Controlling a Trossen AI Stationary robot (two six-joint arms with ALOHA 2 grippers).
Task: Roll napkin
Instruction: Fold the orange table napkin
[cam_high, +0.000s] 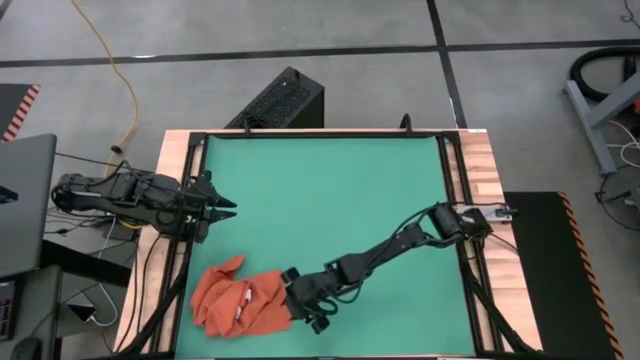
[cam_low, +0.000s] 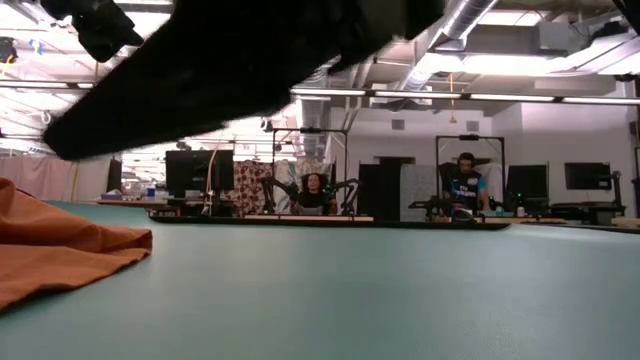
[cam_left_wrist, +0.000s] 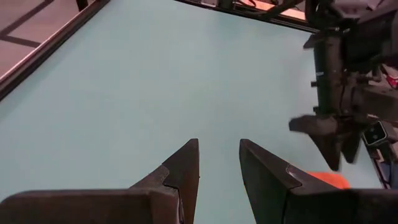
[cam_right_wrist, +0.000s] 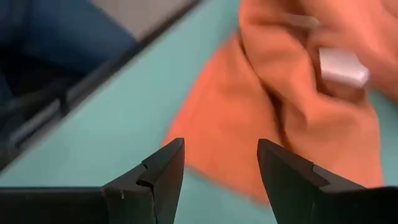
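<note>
one napkin (cam_high: 237, 297), orange-red and crumpled, lies at the near left of the one green table mat (cam_high: 330, 190). two white tags show on the cloth. two dark arms work here, so two grippers: the left gripper (cam_high: 222, 209) at the left edge of the mat and the right gripper (cam_high: 300, 305) just beside the napkin, each with two fingers standing apart. two people sit in the room beyond the far side of the table. one yellow cable (cam_high: 118, 75) runs over the floor at far left.
</note>
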